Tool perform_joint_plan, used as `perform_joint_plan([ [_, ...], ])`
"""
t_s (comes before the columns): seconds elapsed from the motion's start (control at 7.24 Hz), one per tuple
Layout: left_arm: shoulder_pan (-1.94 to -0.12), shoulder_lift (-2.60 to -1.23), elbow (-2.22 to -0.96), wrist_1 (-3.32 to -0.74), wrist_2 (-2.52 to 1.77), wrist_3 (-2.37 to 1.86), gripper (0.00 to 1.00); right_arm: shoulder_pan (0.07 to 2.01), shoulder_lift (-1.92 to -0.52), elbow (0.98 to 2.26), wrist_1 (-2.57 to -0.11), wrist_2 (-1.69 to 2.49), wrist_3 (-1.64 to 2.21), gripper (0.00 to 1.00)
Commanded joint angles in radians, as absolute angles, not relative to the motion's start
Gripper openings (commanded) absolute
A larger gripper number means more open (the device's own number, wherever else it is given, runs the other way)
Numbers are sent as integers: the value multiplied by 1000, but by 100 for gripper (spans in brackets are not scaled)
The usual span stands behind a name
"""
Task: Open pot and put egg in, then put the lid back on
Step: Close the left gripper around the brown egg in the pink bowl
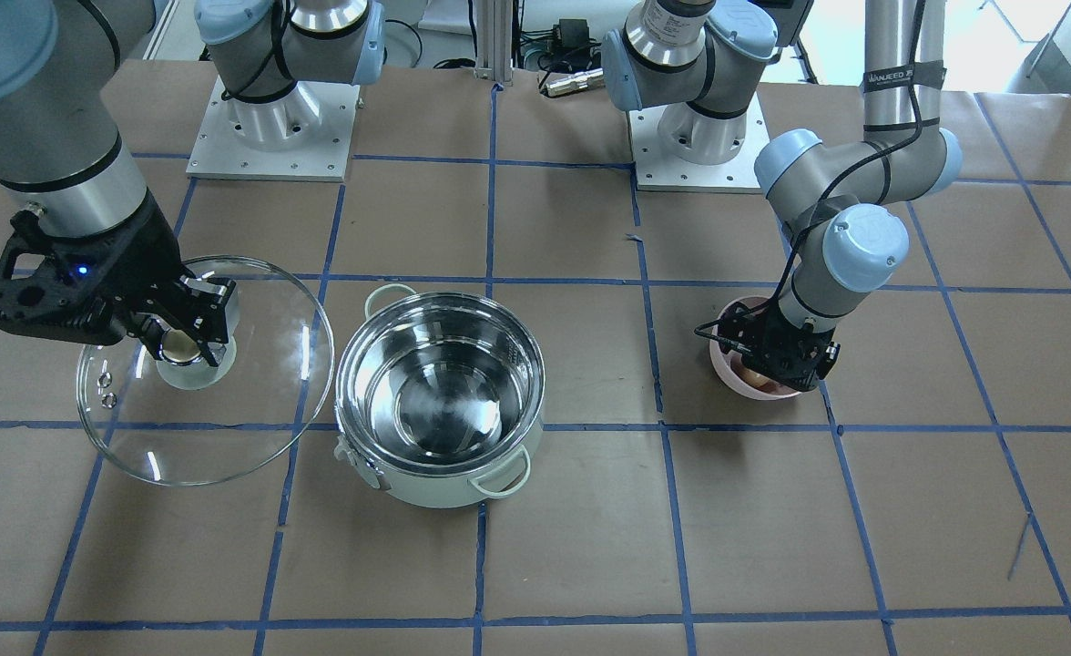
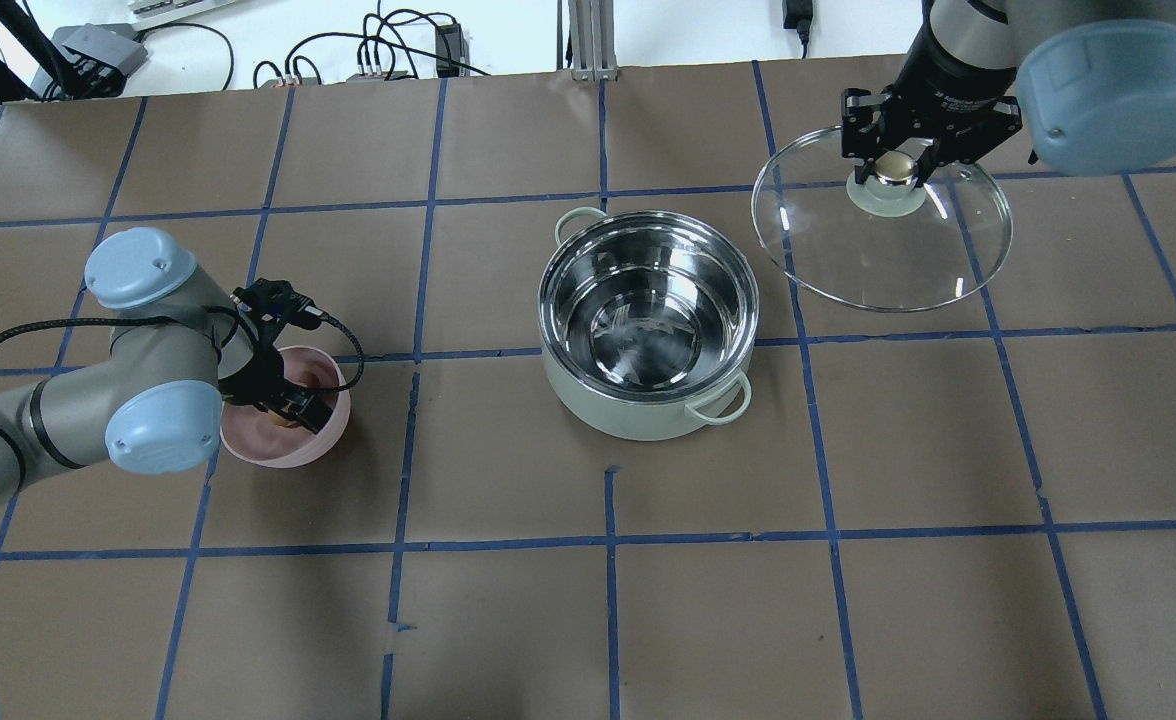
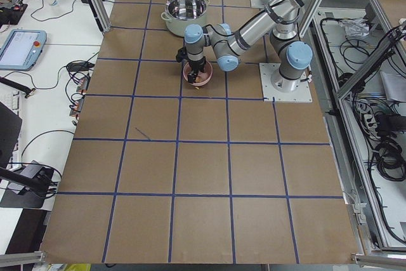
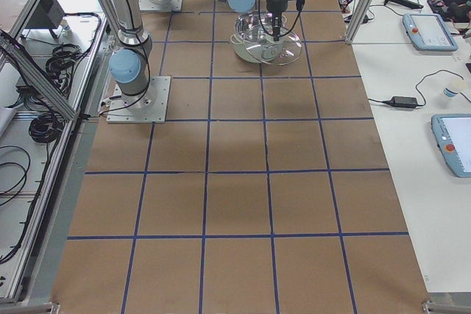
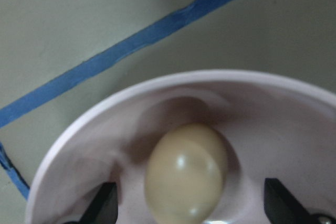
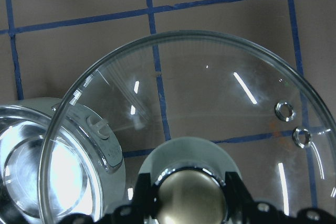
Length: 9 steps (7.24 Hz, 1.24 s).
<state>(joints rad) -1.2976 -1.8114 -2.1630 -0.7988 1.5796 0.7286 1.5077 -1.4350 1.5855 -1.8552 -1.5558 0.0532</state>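
Resting in pink bowl, egg between left end effector jaws.

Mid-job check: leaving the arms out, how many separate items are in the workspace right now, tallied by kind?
pot: 1
lid: 1
pink bowl: 1
egg: 1
Total: 4

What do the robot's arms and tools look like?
Both are silver-grey tubes with pale blue joint caps and black rings. A black cable runs along the left arm, which also wears a black strap with white lettering. The left tool and the right tool are black, angular, two-fingered; a small blue light glows on the right one.
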Motion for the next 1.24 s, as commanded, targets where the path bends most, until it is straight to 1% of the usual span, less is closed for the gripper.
perform_joint_plan([
  [0.0, -1299, -1801, -2163, -799, 1572, 724, 99, 1488, -1436, 1592, -1853, -1555, 29, 35],
  [0.41, -1318, -1802, -2164, -808, 1539, 640, 98, 1483, -1436, 1592, -1845, -1552, 21, 36],
  [0.55, -1318, -1807, -2164, -808, 1536, 638, 95, 1482, -1436, 1594, -1845, -1554, 9, 36],
  [0.97, -1318, -1812, -2164, -807, 1536, 635, 77, 1482, -1436, 1609, -1847, -1552, 6, 36],
  [1.11, -1318, -1812, -2164, -805, 1536, 635, 74, 1482, -1436, 1609, -1847, -1552, 6, 36],
])
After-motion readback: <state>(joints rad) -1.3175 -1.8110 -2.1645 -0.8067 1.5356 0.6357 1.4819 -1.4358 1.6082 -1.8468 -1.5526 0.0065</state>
